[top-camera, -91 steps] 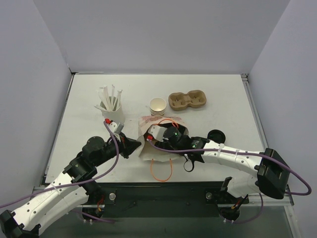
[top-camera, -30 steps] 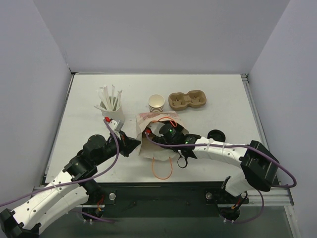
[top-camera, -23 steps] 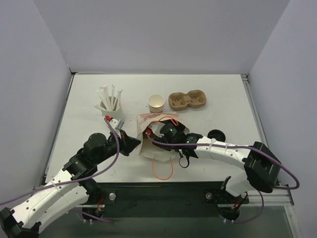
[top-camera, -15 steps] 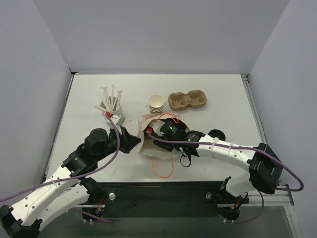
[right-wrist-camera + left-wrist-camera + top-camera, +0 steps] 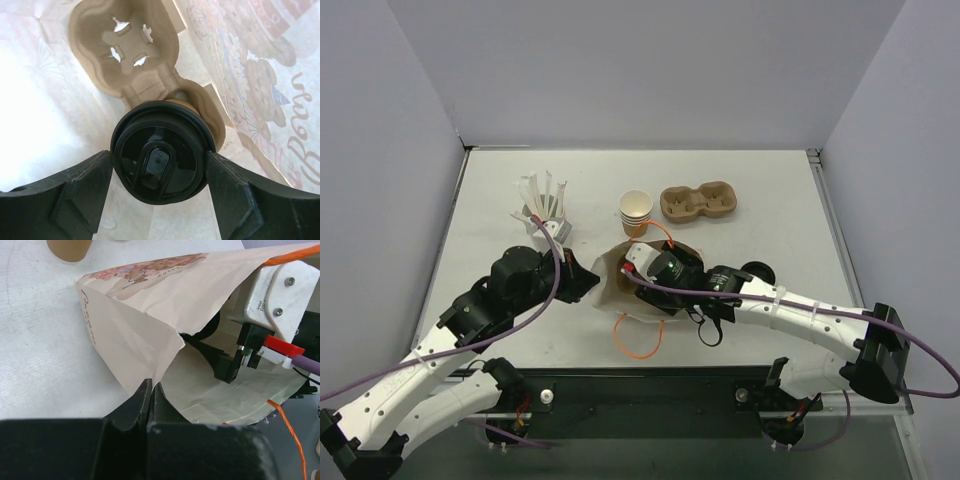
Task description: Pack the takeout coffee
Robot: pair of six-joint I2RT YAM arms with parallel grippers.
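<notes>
The takeout coffee (image 5: 161, 122), a tan cup under a black lid, stands in the near pocket of a pulp carrier (image 5: 125, 50) inside the paper bag (image 5: 618, 298). My right gripper (image 5: 159, 161) is inside the bag, its fingers (image 5: 85, 195) pressed on both sides of the lid. In the top view the cup is hidden by the bag and my right wrist. My left gripper (image 5: 150, 390) is shut on the bag's left edge and holds the mouth open; it also shows in the top view (image 5: 592, 284).
A nested stack of tan cups (image 5: 635, 211) and a second pulp carrier (image 5: 698, 200) stand behind the bag. A cup of white straws (image 5: 546, 212) is at the left. Loose black lids (image 5: 757, 273) lie right of the bag. The bag's orange handle (image 5: 638, 338) lies near the front edge.
My left gripper has lifted and pulled the bag's edge, so the mouth stands wider and more upright. My right arm has shifted a little to the right, still inside the bag.
</notes>
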